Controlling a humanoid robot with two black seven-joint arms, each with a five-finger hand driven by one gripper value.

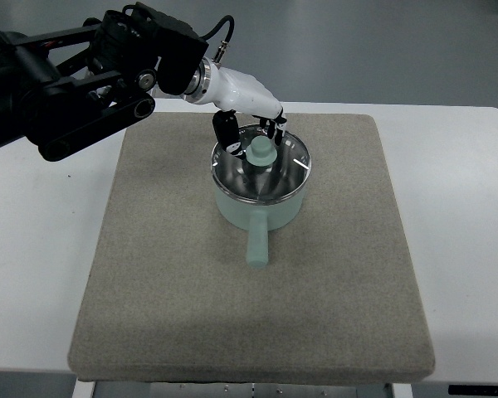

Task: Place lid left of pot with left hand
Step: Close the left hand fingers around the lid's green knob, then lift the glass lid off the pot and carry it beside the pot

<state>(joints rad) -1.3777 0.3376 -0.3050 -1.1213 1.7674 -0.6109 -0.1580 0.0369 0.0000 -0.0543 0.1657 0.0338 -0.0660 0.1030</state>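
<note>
A pale green pot (257, 207) stands on the grey mat, its handle (256, 246) pointing toward the near edge. On the pot rests a glass lid (261, 172) with a metal rim and a pale green knob (261, 152). My left hand (253, 137), white with black fingertips, reaches in from the upper left and hovers just over the lid. Its fingers (228, 133) straddle the knob's far side, spread and not closed on it. The right arm is out of view.
The grey mat (166, 274) covers most of the white table (465, 215). My black left arm (75, 83) crosses the upper left corner. Bare mat lies left of the pot.
</note>
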